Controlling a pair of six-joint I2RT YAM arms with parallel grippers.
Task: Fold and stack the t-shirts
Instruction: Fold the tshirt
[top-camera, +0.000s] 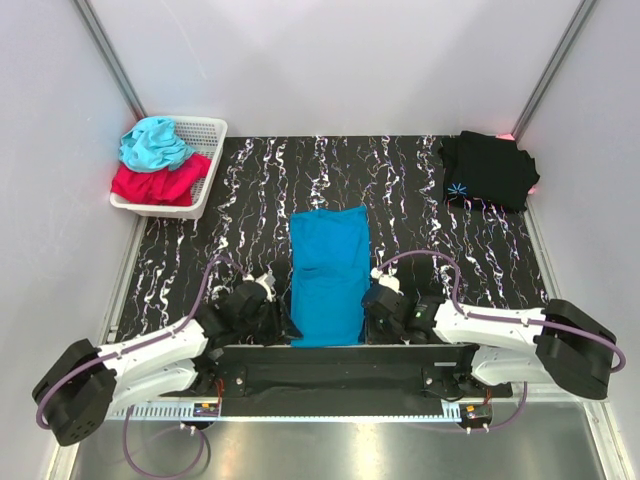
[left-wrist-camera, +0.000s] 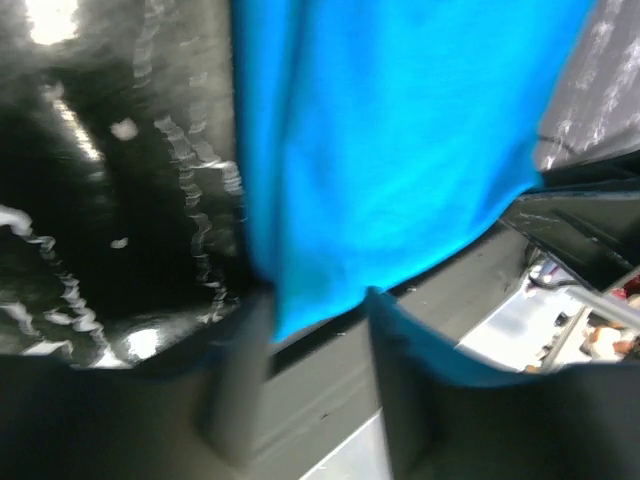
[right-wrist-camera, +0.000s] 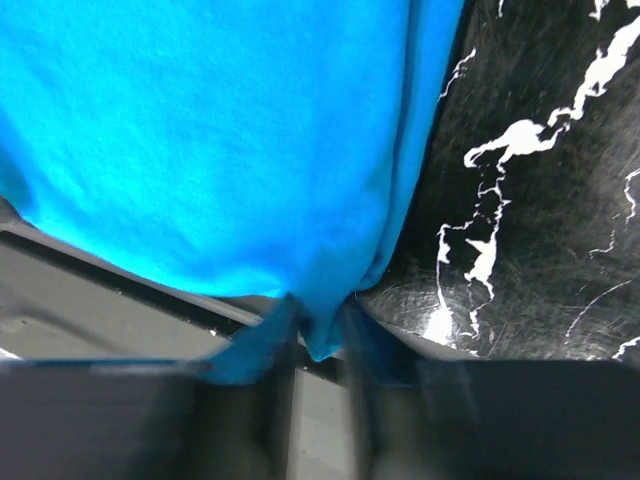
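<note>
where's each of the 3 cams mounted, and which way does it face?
Top external: high behind the arms, looking down at the table, blue t-shirt, black t-shirt and basket; shows left arm and right arm.
Left wrist: on the left arm, facing along its fingers at the shirt's near left corner; left gripper blurred at bottom.
Right wrist: mirrored, near right corner; right gripper at bottom.
Shared: all three see the blue t-shirt on the table.
</note>
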